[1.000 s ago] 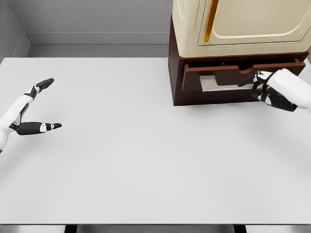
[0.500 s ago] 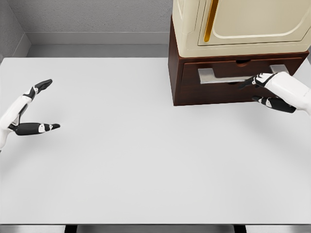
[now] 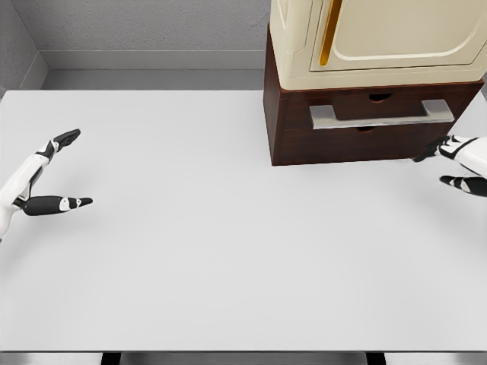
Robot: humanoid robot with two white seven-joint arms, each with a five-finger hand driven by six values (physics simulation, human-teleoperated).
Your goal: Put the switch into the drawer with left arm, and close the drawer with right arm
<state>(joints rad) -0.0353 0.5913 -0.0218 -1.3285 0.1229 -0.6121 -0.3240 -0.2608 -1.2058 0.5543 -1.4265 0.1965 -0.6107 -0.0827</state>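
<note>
The drawer (image 3: 380,115) has gone from open to fully shut. The right hand (image 3: 459,163) has withdrawn from the drawer front, now apart at its lower right.

Left hand (image 3: 39,175) at the far left edge, open and holding nothing: black-tipped fingers (image 3: 67,138) spread wide, one reaching up and away, the thumb level and pointing right. White forearm entering from the lower left. Right hand (image 3: 460,163) at the far right edge, also open and empty, two dark fingers (image 3: 430,151) pointing left, wrist cut off by the frame.

Table (image 3: 190,251) wide open between hands; cabinet (image 3: 365,129) blocks far right, drawer (image 3: 380,114) flush.
</note>
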